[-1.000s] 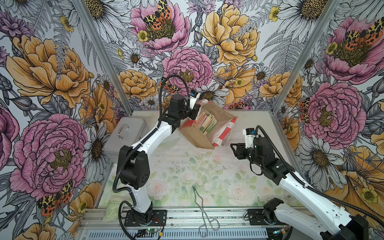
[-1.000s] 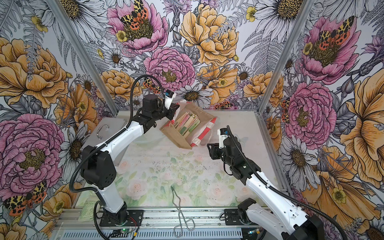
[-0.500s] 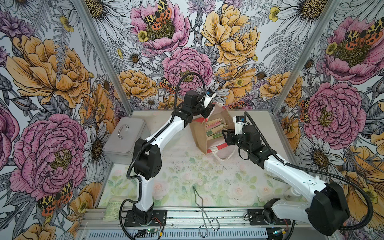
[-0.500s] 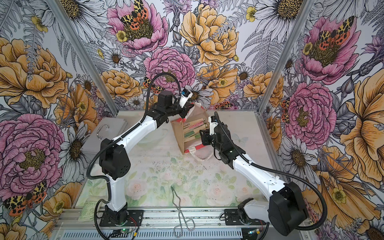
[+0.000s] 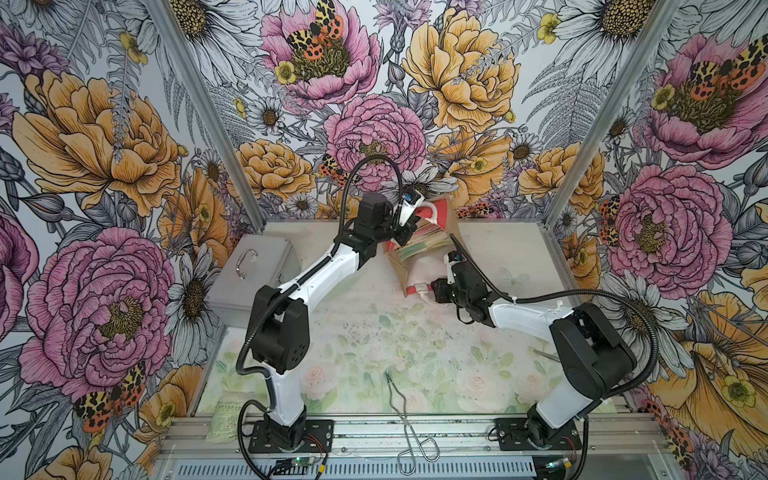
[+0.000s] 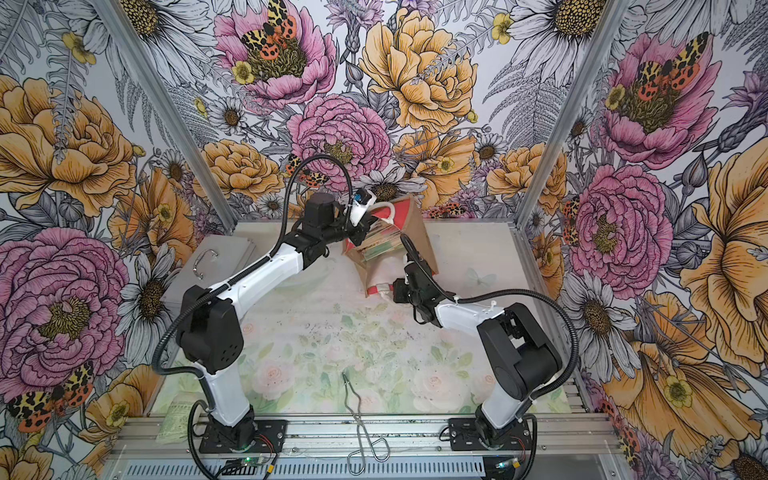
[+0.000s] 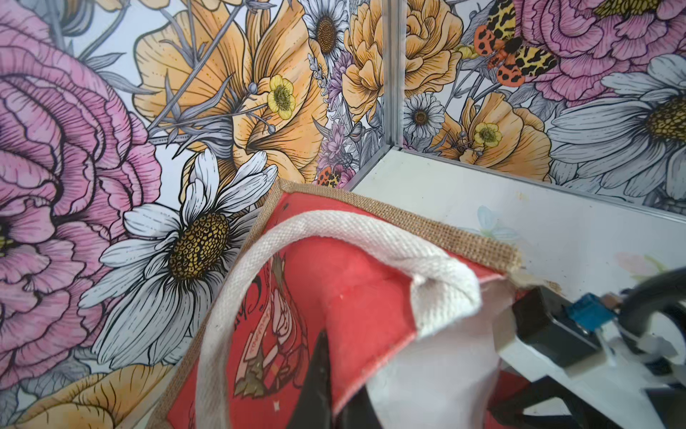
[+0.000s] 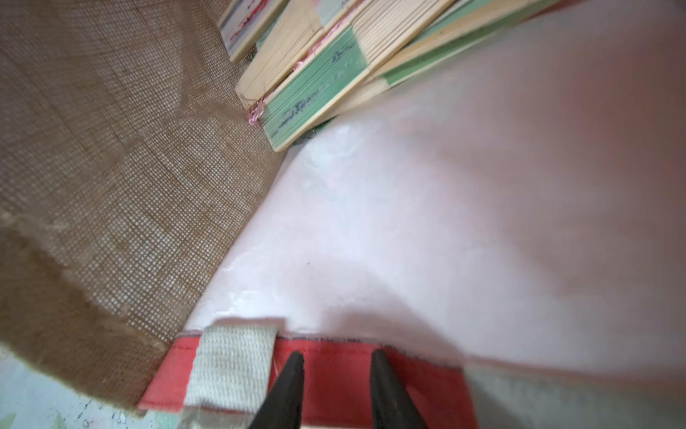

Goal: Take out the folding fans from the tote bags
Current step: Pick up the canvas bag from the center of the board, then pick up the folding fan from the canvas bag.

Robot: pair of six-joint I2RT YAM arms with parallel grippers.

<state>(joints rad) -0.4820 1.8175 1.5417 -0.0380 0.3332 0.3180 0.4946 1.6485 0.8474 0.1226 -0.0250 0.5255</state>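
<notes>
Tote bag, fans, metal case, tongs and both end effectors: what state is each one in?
Tote bag: tipped on its side, mouth open.
Folding fans: closed, stacked inside the bag.
Left end effector: shut on the bag's upper rim.
Right end effector: partly closed, at the lower red rim.
Metal case: lid shut.
Tongs: lying flat, untouched.

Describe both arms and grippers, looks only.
Left arm and right arm match: white link shells, black joint housings, black base plates. A black corrugated hose arcs off each. Left gripper is black, beside a white wrist camera with a blue tip. Right gripper has two slim, tapered black fingers. No markings legible.
</notes>
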